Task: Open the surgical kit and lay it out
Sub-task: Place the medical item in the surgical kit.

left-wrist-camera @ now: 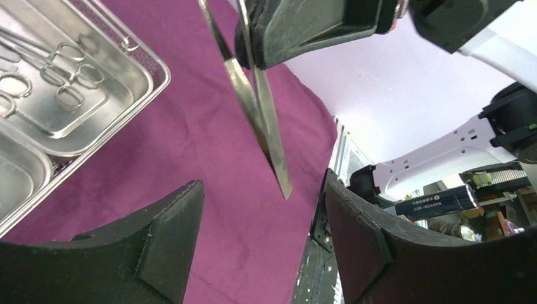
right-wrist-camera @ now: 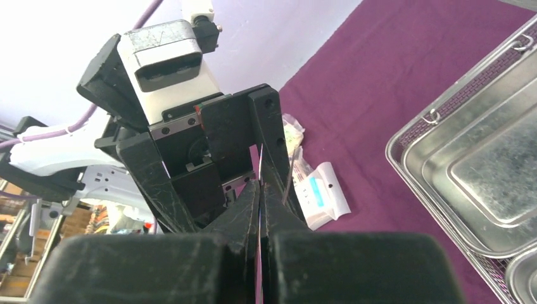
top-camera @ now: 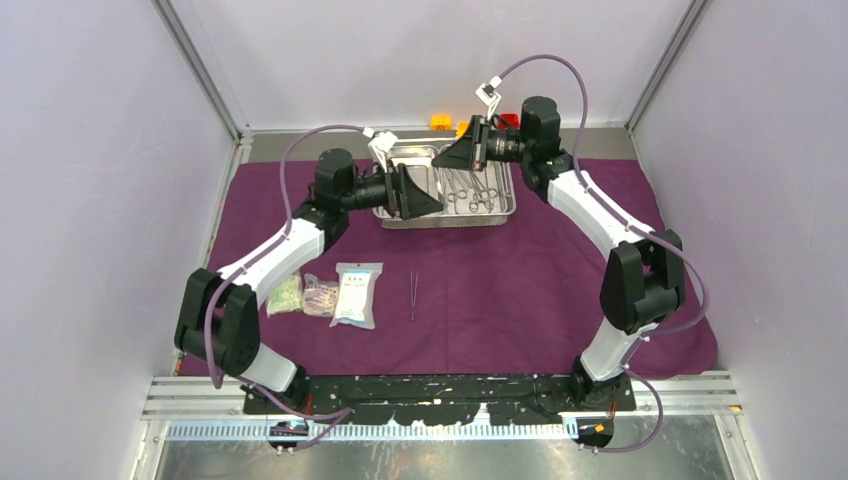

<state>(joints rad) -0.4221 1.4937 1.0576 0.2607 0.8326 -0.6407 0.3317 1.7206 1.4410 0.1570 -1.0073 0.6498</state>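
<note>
The dark-purple cloth [top-camera: 530, 290] lies spread flat. At its back stands the steel tray [top-camera: 445, 222], with scissors and clamps [top-camera: 470, 190] in its right compartment. My right gripper [top-camera: 445, 160] hangs over the tray, shut on thin steel tweezers [left-wrist-camera: 256, 107] that point down at the left gripper. In the right wrist view the tweezers [right-wrist-camera: 260, 166] show as a sliver between the closed fingers. My left gripper [left-wrist-camera: 265, 180] is open, and the tweezers' tip hangs just above its gap, untouched. A second pair of tweezers [top-camera: 413, 296] and three clear packets [top-camera: 357, 293] lie on the near cloth.
Yellow and red toy bricks [top-camera: 441, 122] sit behind the tray on the bare table. The tray's wire rim [left-wrist-camera: 158, 76] is well below my left gripper. Both arms meet over the tray's near-left part, and cage walls close in on three sides.
</note>
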